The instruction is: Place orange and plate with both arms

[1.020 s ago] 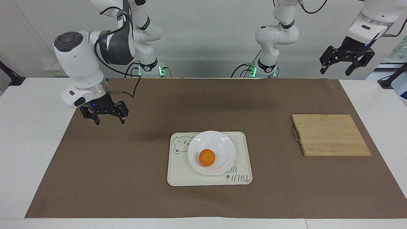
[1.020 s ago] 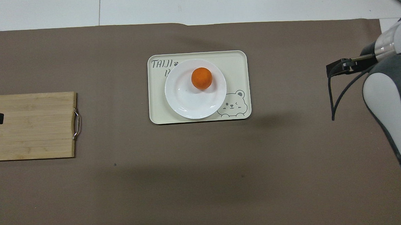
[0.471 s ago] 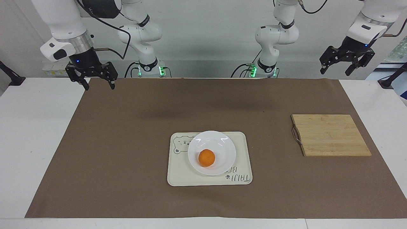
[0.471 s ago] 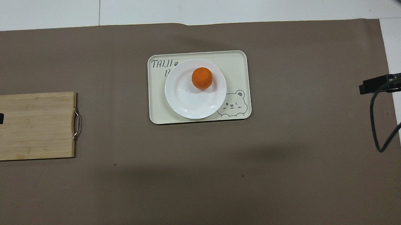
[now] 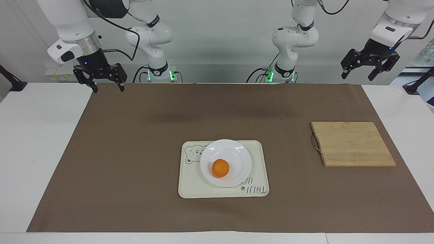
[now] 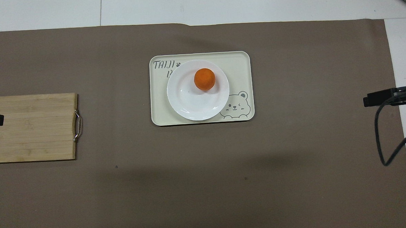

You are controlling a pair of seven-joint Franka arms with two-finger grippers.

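Orange (image 5: 220, 168) sits in the plate (image 5: 237, 159), resting on the part of the dish farther from the robots, off the dish's centre. Plate lies on a cream tray (image 5: 193, 189) with a bear print and lettering; the plate covers part of the lettering and touches the bear's edge. Tray is midway along the brown mat (image 5: 135, 152) that covers most of the white surface (image 5: 34, 135). Bamboo cutting board (image 5: 352, 144) with a metal handle lies flat toward the left arm's end, well apart from the tray, handle facing the tray. Right hand (image 5: 100, 80) hangs raised over the mat's side edge at the right arm's end, about midway front to back, fingers spread wide, holding nothing. Left hand (image 5: 370, 66) hangs raised at the left arm's end, high above the cutting board's outer end, fingers also spread wide, empty. Both hands well apart from the tray. In the overhead view only a dark edge of each hand shows at the frame's sides.
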